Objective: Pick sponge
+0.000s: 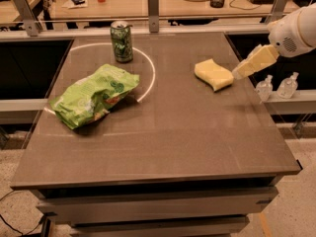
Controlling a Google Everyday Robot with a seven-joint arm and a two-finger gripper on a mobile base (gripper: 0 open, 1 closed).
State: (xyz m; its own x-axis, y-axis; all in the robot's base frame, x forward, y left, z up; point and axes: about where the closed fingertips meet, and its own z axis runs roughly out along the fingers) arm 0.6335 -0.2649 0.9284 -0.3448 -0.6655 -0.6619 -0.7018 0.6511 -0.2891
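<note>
The sponge (213,74) is a pale yellow foam block with wavy edges, lying on the right part of the brown table (163,147). My gripper (253,62), with pale yellow pads on a white arm, comes in from the upper right. Its tip is just right of the sponge, close to it and a little above the table. It holds nothing that I can see.
A wrinkly green snack bag (92,96) lies at the left. A green soda can (121,41) stands at the back, inside a white circle marked on the table. Two small clear bottles (276,87) stand on a ledge to the right. A cluttered desk is behind.
</note>
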